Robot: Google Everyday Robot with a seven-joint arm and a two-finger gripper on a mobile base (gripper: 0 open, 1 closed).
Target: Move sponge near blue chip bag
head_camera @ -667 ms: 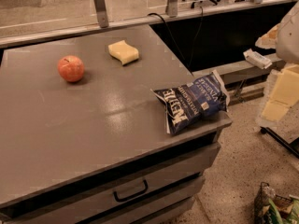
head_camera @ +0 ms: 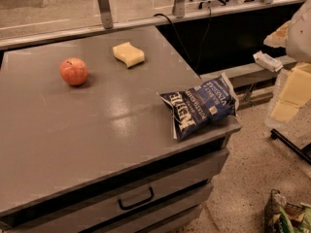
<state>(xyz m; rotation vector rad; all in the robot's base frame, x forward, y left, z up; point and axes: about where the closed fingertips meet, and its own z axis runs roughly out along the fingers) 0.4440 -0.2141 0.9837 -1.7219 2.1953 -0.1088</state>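
The end effector [head_camera: 290,95] hangs off the bench's right side, at the frame edge, well apart from everything on top; whether it is open or closed cannot be told. It sits about where it was a moment ago. The blue chip bag [head_camera: 200,106] lies at the bench's [head_camera: 97,144] right front corner. The sponge [head_camera: 129,54] rests unmoved near the back edge, beside a red apple [head_camera: 74,71].

One high view, angled down at table [head_camera: 97,135]; gripper [head_camera: 290,95] right edge.
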